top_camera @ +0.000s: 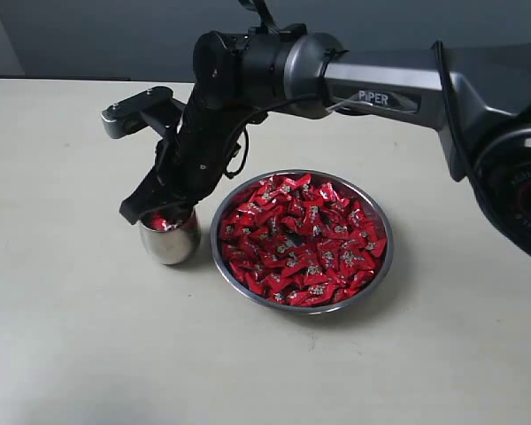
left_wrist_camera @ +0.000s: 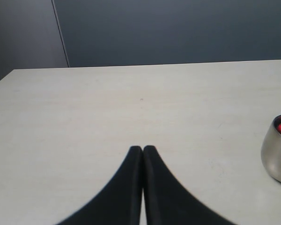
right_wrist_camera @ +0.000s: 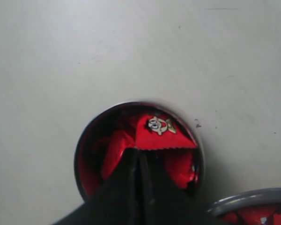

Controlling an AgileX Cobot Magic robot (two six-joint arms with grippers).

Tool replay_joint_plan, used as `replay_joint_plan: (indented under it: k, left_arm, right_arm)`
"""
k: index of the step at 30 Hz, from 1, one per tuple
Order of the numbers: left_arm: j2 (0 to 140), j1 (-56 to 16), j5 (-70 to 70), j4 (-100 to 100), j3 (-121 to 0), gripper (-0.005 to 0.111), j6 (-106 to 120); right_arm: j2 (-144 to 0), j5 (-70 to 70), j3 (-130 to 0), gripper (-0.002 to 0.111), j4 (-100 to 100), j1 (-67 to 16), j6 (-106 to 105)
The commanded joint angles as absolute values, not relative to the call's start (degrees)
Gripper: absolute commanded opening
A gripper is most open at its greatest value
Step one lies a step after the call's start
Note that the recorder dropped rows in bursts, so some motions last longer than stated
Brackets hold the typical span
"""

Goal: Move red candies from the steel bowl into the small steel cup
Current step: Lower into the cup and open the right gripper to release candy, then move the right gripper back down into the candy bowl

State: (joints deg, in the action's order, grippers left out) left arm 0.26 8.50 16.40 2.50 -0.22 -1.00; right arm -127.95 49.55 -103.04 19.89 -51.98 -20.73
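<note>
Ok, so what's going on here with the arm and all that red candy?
The right claw is at the mouth of the small steel cup, shut on one red candy, apparently pinched by its wrapper. The steel bowl beside the cup is full of red candies, and some lie inside the cup too. The left claw is shut with nothing in it, over bare table.

Right fingers (top_camera: 156,207) atop small steel cup (top_camera: 171,242)
</note>
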Motion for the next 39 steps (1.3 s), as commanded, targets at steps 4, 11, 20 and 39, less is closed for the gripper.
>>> replay_joint_plan:
  k: [4,11,20,39]
  left_arm:
    - [0.0,8.39,16.3,2.57,0.0,0.0,-1.15]
    - [0.0,8.39,16.3,2.57,0.0,0.0,-1.15]
    - [0.0,8.39,16.3,2.57,0.0,0.0,-1.15]
    - [0.0,8.39,16.3,2.57,0.0,0.0,-1.15]
  right_arm:
    - [-127.94,49.97,-103.16,0.0,19.28,-52.02,-21.38]
    - [-127.84,50.36,-103.16,0.028,19.4,-52.02,-22.35]
    - [-127.18,49.96,-103.29,0.031,19.5,-52.02,-22.35]
    - [-125.37,55.57,-113.4,-0.001,7.06,-52.02,-12.94]
